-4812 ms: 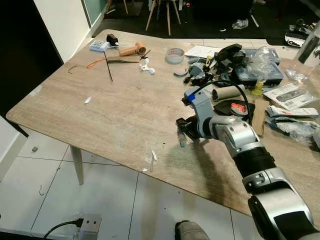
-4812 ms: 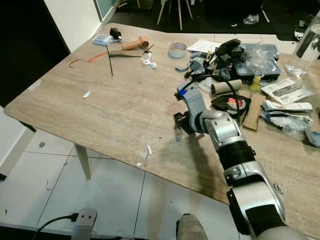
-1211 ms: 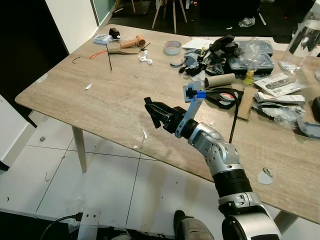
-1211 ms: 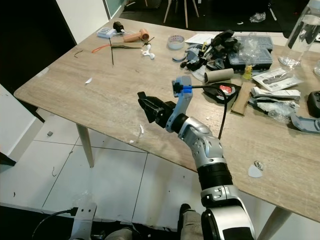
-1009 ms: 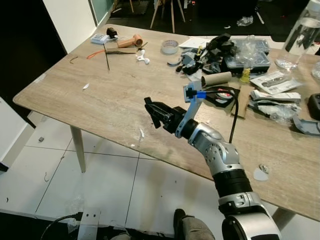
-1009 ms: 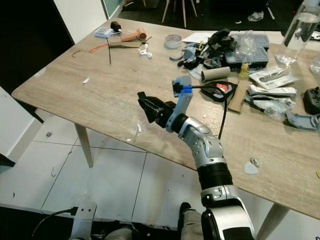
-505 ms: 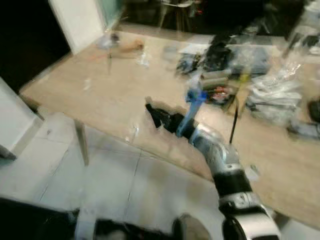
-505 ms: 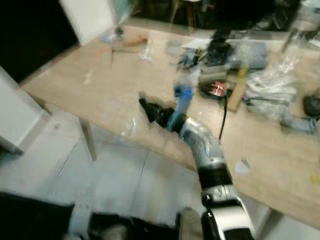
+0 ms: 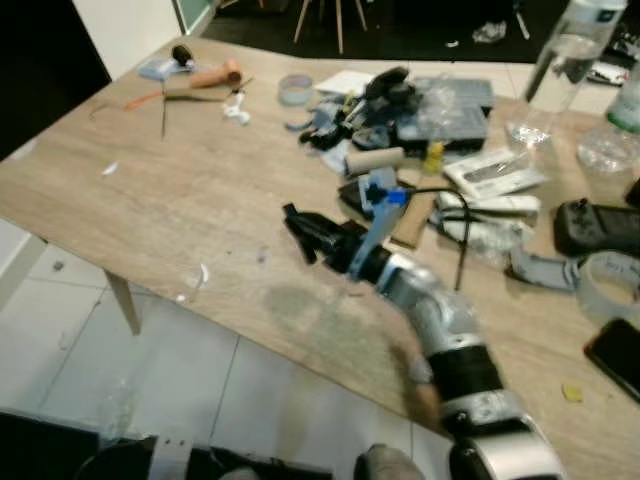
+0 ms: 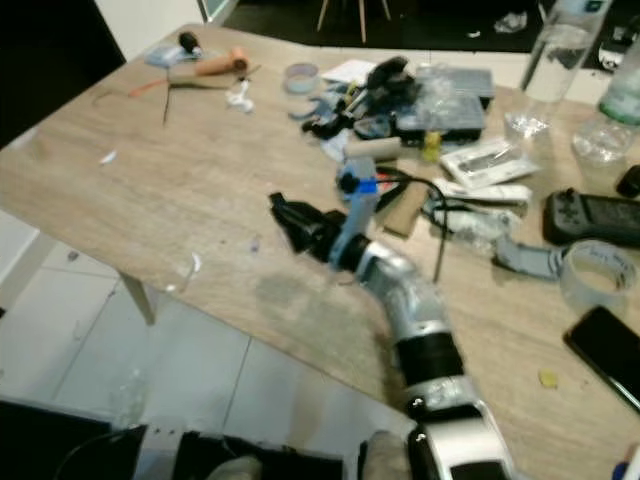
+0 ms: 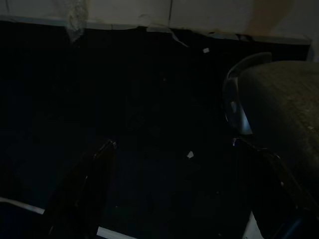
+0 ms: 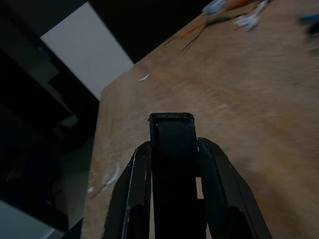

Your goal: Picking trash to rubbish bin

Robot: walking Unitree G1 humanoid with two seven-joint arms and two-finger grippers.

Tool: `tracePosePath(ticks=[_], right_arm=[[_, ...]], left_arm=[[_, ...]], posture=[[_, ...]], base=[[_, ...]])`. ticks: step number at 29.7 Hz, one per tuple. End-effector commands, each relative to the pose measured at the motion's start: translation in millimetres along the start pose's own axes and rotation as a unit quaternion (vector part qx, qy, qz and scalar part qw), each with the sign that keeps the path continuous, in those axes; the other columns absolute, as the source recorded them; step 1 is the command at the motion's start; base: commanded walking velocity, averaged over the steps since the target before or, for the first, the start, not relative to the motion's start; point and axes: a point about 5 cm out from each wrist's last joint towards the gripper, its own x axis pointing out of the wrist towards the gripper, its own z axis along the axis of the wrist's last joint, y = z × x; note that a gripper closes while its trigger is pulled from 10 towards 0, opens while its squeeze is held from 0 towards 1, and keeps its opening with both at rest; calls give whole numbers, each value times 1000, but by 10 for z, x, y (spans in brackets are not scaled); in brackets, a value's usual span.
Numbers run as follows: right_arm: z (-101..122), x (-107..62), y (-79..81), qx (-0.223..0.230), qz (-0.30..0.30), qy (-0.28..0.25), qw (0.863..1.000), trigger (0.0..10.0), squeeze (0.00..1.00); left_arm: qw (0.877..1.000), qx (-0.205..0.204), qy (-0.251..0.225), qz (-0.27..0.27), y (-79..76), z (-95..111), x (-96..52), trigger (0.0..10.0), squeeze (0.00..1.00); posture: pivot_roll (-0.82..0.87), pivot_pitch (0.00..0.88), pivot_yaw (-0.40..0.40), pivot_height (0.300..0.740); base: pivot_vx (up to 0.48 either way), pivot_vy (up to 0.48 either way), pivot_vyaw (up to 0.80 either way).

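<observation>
Evidently the right gripper [image 9: 296,228], fingers closed mid-frame, has a pinch on the long, dark, box-like piece [image 9: 203,273].

Your head views are evenly lit from above but soft w/ motion blur, clutter at the far edge of the table [image 9: 150,200] smeared, arm shadow on the wood; left wrist view nearly black, right wrist view dim & blurry toward the edges.

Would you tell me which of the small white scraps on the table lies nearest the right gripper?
The white scrap by the table's near edge, left of the right gripper. The other scrap lies much farther off, toward the table's far left side.
</observation>
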Motion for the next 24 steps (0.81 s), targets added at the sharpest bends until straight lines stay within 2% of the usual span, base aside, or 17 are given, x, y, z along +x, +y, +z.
tracePosePath(ticks=[1,3,5,9,16,19,24], right_arm=[[-44,51,85,6,16,7,1000,10000,0],[-48,46,87,6,16,9,1000,10000,0],[-51,42,89,6,16,10,1000,10000,0],[-57,38,90,6,16,12,1000,10000,0],[-65,38,99,0,19,16,1000,10000,0],[-69,43,158,-16,44,16,999,10000,0],[-80,46,202,-18,60,19,998,10000,0]], left_arm=[[1000,-3,21,-16,-78,-129,-21,10000,0],[1000,1,18,-21,-88,-118,-19,10000,0],[999,7,19,-27,-102,-112,-18,10000,0],[1000,-5,15,-23,-107,-103,-17,10000,0],[1000,4,19,-9,-84,-111,-17,10000,0],[1000,1,17,-10,-86,-105,-16,10000,0],[1000,1,19,-10,-94,-117,-19,10000,0]], posture=[[-87,89,30,740],[-87,89,30,740],[-89,90,29,740],[-89,90,29,740],[-89,92,30,740],[-86,96,31,740],[-83,95,29,740]], base=[[0,0,0],[0,0,0],[356,0,0],[480,0,0],[0,0,0],[0,0,0],[0,0,791]])
